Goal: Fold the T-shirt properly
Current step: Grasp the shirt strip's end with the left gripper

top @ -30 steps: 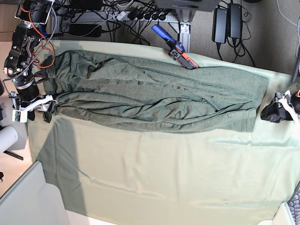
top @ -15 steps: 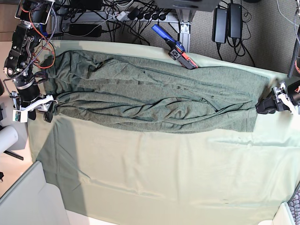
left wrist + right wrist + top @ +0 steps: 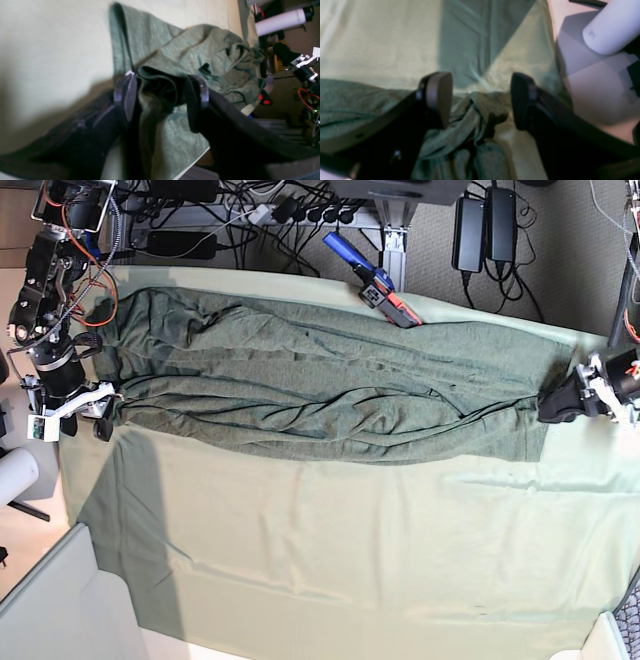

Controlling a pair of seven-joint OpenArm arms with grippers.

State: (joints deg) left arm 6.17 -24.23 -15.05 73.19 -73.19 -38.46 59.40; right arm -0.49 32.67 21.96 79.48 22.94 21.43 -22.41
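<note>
T-shirt [image 3: 330, 385] spread on counter [image 3: 350, 550]; left claw [image 3: 552, 406] at 3 o'clock, right claw [image 3: 103, 412] at 9 o'clock, both spread astride fabric edges.

The T-shirt [image 3: 330, 385] is matt, heathered knit cloth, wrinkled; the table cover [image 3: 350, 550] is smoother, pale woven cloth.

You see the T-shirt [image 3: 330, 385] in dark heathered olive green, a flecked knit, darker where folds bunch between the black fingers [image 3: 196, 100] of the left gripper [image 3: 162, 97]. Beyond the fingers, the table covering [image 3: 350, 550] is plain pale mint green. The right gripper [image 3: 480, 97] is black too, one pad [image 3: 440, 93] greyish brown.
</note>
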